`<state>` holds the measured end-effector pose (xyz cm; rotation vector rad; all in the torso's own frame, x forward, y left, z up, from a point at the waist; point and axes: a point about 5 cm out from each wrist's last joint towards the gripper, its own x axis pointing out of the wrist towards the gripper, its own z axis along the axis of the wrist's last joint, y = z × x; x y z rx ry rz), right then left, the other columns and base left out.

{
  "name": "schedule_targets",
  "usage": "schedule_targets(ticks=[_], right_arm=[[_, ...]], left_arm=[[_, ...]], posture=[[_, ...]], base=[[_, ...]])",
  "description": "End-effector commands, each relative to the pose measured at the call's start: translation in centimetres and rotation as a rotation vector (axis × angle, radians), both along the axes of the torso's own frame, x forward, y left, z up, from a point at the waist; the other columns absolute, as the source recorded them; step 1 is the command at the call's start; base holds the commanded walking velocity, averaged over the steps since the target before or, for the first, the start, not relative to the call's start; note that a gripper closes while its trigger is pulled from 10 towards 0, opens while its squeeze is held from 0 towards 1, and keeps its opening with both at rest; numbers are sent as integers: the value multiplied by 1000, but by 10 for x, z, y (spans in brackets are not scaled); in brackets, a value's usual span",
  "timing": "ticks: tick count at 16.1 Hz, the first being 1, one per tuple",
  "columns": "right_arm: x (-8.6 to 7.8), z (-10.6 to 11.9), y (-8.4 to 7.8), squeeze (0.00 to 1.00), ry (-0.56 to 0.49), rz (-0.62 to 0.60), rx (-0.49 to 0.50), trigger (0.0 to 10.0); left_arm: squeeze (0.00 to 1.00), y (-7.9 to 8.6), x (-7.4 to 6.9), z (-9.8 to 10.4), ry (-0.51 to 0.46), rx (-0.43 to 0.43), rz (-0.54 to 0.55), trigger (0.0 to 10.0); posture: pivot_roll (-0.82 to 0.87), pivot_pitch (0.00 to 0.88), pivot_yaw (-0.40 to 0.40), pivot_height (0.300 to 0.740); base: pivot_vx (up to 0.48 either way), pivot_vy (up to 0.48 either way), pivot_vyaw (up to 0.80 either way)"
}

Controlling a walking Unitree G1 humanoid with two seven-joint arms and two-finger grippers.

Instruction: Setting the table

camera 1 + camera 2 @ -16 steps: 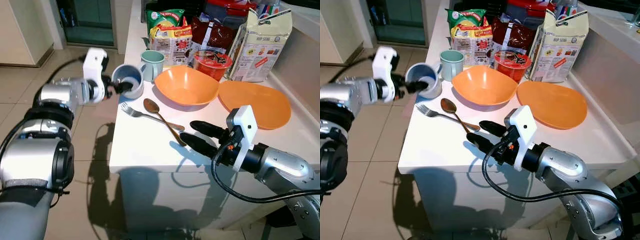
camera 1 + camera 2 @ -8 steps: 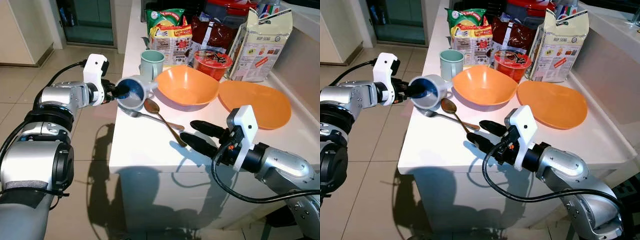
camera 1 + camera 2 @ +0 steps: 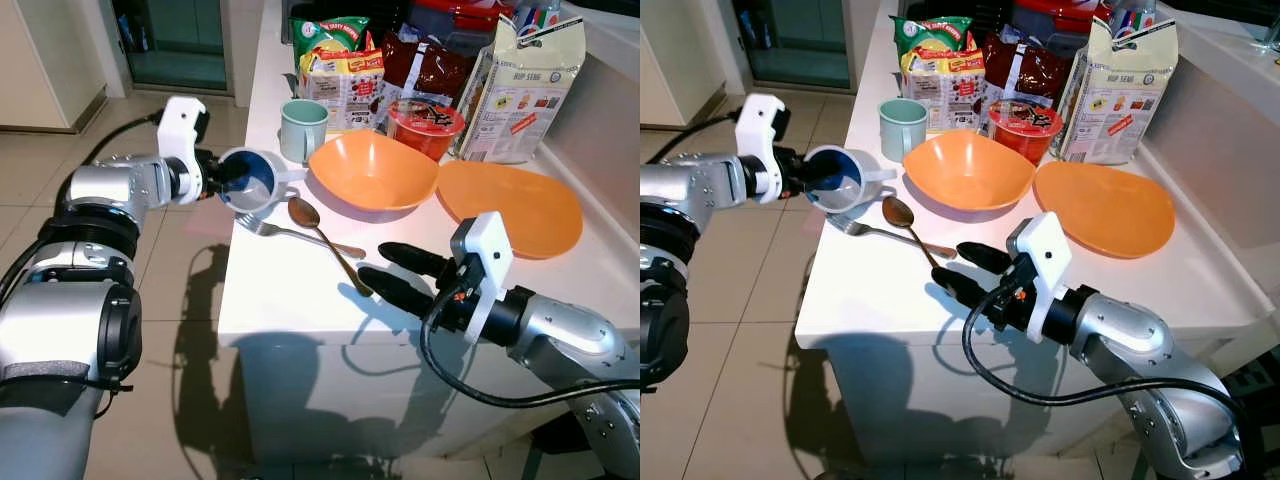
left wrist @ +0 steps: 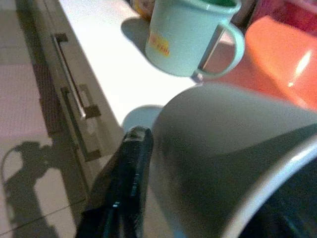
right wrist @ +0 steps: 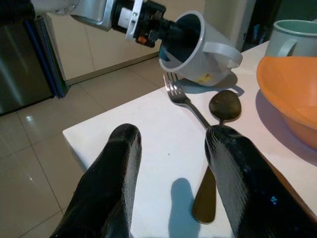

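My left gripper [image 3: 221, 180] is shut on the rim of a white mug [image 3: 252, 180] with a blue inside. The mug is tilted on its side at the counter's left edge, handle towards the orange bowl [image 3: 372, 172]. Just beside it a fork [image 3: 272, 230] and a bronze spoon [image 3: 304, 213] lie on the white counter [image 3: 290, 290]. An orange plate [image 3: 510, 205] lies right of the bowl. My right gripper [image 3: 375, 262] hangs open over the counter at the spoon's handle end, nothing between its fingers [image 5: 106, 183].
A pale green mug [image 3: 303, 128] stands left of the bowl. A red noodle cup [image 3: 424, 125], snack packs [image 3: 343, 70] and a paper bag [image 3: 520, 85] line the back of the counter. Tiled floor [image 3: 190, 300] lies off the left edge.
The white mug has gone from upright to tipped on its side in my left gripper. It swung out over the fork, then drew back a little to the left. The right arm is still.
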<state>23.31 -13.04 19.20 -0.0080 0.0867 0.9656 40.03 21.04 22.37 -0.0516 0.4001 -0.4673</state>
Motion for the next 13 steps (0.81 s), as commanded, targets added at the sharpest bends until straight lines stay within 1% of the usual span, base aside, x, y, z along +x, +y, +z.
schedule_targets(ticks=[1,3,7,8,10,11,12,13], right_arm=[[2,2,-2,0,-19,-2,-14,10000],[2,2,-1,0,-21,0,-14,10000],[4,2,1,0,-27,11,-7,10000],[4,2,1,0,-27,11,-7,10000],[5,3,6,0,-35,18,7,10000],[5,3,6,0,-36,16,10,10000],[6,4,8,0,-41,10,21,10000],[7,5,10,0,-50,-10,38,10000]], left_arm=[[0,-4,2,16,-44,-28,-26,0],[0,-3,0,22,-58,-39,-38,0],[0,4,-5,34,-98,-48,-38,0],[0,4,-5,34,-98,-48,-38,0],[0,17,-11,49,-167,-63,42,0],[0,19,-12,51,-184,-63,67,0],[0,26,-16,59,-238,-62,139,0],[0,29,-20,66,-294,-41,228,0]], posture=[[-2,0,-82,740],[0,0,-81,740],[20,0,-89,740],[20,0,-89,740],[29,0,-80,740],[29,0,-80,740],[32,0,-75,740],[40,0,-74,740]], base=[[0,0,0],[0,0,0],[0,0,0],[0,0,0],[0,0,0],[0,0,0],[0,0,0],[0,0,0]])
